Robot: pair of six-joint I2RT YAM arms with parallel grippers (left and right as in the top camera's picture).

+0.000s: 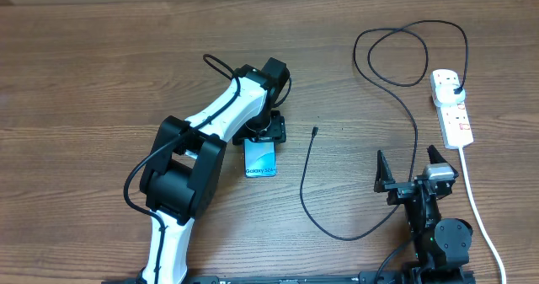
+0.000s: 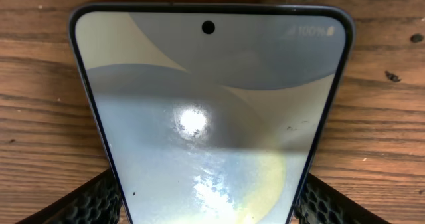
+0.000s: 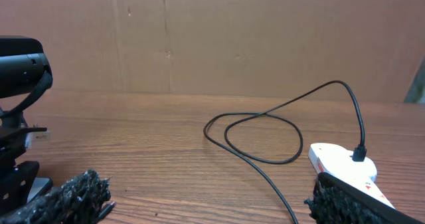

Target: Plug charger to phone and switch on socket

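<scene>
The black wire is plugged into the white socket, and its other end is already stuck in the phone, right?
Not quite. The charger is plugged into the socket, but its other end, the tip, is not in the phone. It lies loose on the table, apart from the phone. The overhead view shows this.

The wooden table (image 1: 84,65) carries three things — the phone (image 1: 261,159), the charger (image 1: 308,159) and the socket (image 1: 450,107).
</scene>
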